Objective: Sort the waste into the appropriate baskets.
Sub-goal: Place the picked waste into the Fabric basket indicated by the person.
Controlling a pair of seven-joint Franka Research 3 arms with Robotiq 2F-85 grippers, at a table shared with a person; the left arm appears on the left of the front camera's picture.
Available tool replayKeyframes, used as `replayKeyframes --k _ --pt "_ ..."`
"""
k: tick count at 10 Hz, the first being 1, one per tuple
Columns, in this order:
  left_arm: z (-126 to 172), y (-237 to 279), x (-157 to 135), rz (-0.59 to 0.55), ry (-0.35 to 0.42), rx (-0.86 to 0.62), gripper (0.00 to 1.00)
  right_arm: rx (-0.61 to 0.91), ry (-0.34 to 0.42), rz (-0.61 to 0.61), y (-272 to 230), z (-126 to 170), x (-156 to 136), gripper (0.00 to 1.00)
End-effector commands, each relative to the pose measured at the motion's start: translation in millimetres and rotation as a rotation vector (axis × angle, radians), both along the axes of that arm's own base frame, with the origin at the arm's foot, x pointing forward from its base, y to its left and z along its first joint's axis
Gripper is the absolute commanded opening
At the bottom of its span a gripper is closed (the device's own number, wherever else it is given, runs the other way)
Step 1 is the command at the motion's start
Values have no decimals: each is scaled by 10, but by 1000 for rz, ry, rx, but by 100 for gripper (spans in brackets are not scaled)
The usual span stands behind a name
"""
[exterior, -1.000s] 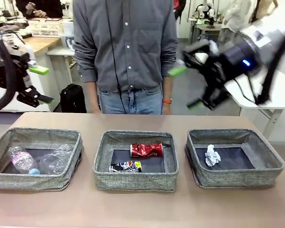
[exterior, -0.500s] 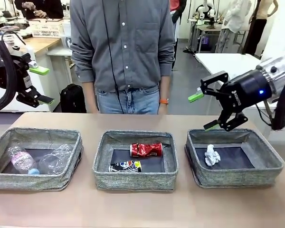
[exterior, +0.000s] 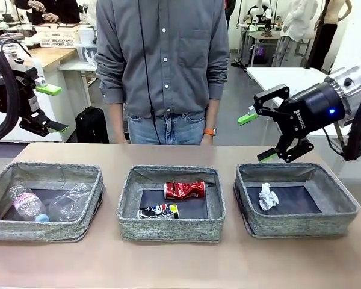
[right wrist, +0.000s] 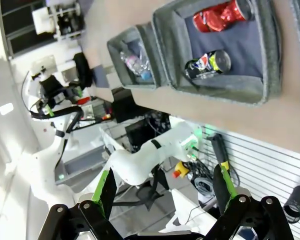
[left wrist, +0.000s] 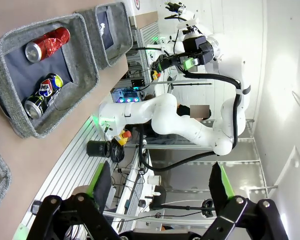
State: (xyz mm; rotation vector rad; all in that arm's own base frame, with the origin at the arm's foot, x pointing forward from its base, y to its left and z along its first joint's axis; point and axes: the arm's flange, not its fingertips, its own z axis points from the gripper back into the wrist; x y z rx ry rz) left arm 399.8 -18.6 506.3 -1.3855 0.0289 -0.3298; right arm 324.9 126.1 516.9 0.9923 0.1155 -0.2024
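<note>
Three grey woven baskets sit in a row on the brown surface (exterior: pixel 180 265), and every piece of waste lies inside one. The left basket (exterior: pixel 45 232) holds the clear plastic bottle (exterior: pixel 29 203) with its pinkish label, lying on its side, and right beside it a crushed clear plastic bottle. The middle basket (exterior: pixel 171 232) carries the crushed red can (exterior: pixel 185 189) toward the far side and the crushed black can (exterior: pixel 158 211) nearer the front wall, the two just apart. The right basket (exterior: pixel 301 226) has the crumpled white paper ball (exterior: pixel 266 197) on its dark bottom, toward the left wall.

Up at the left edge, the left gripper (exterior: pixel 53 108) hangs high above the surface, well clear of the left basket, jaws wide apart with nothing between the green pads. Its wrist camera looks past its own spread fingers (left wrist: pixel 101 180) at the two cans in the middle basket (left wrist: pixel 20 127).

Over on the right, the right gripper (exterior: pixel 259 137) hovers above the far left corner of the right basket, pointing toward the middle, jaws apart and empty. A person in a grey shirt (exterior: pixel 162 54) stands at the far side, arms down
</note>
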Motion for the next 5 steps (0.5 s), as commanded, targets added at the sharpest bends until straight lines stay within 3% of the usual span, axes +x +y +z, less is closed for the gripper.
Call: replayKeyframes --k 1,5 --pt "16 -1 -14 -2 2 6 100 25 8 -2 6 29 4 100" --pt "16 -1 -14 -2 2 6 100 25 8 -2 6 29 4 100"
